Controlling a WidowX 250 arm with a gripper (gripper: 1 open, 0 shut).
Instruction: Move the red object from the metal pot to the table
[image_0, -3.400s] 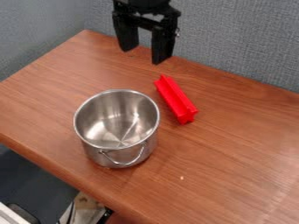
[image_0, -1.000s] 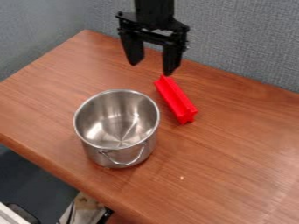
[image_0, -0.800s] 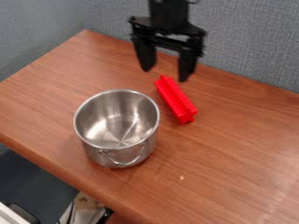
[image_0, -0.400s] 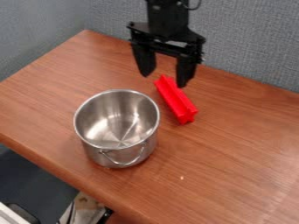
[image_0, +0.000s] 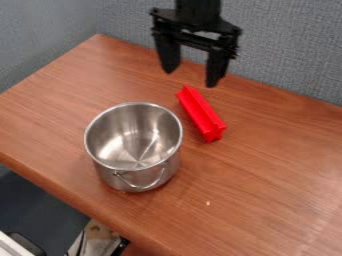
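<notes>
The red object (image_0: 203, 112) is a bright red bar lying flat on the table (image_0: 274, 170), just right of the metal pot (image_0: 134, 146). The shiny steel pot stands upright at the middle left, empty inside, with its small handle facing the front edge. My gripper (image_0: 194, 73) hangs above the far end of the red bar, its two black fingers (image_0: 217, 70) pointing down and spread wide. It is open, nothing sits between the fingers, and it is clear of the bar.
The reddish-brown tabletop ends at a rounded front edge (image_0: 80, 200) close to the pot. A grey wall (image_0: 281, 40) rises behind the table. Bare wood stretches to the right of the bar and along the left side.
The open gripper has shifted a little right and upward above the bar's far end. The red bar and the pot have stayed where they were.
</notes>
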